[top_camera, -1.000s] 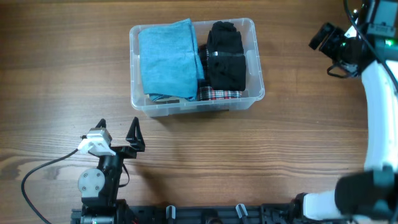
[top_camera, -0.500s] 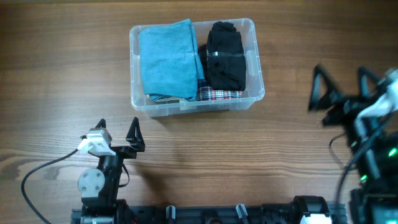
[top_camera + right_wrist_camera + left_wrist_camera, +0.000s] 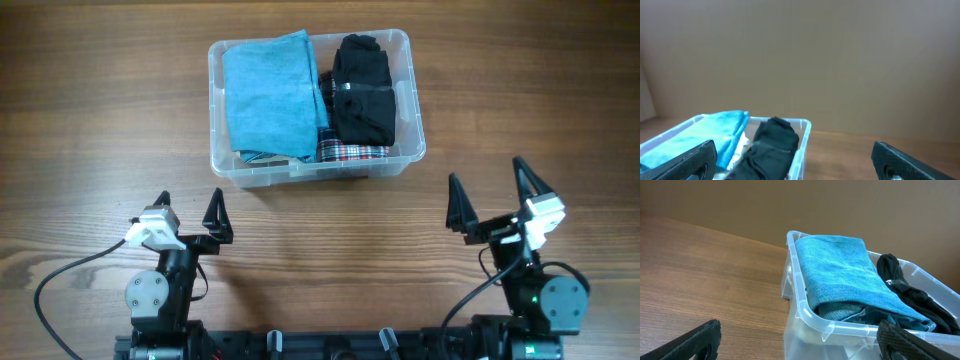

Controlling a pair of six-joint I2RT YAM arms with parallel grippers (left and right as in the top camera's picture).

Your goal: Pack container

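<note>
On my left, the left gripper point(image 3: 190, 208) sits near the table's front edge, claw spread wide, holding nothing. Further back, between the two arms, the container point(image 3: 270, 175) stands on the wooden table point(image 3: 100, 120). It holds a folded blue towel point(image 3: 268, 95), some plaid cloth point(image 3: 352, 152) and a black garment point(image 3: 361, 95). On my right, the right gripper point(image 3: 490, 195) is likewise spread and empty.

Wooden table point(image 3: 100, 120), folded blue towel point(image 3: 268, 95), black garment point(image 3: 362, 90), plaid cloth point(image 3: 352, 152), tan wall point(image 3: 800, 60)
</note>
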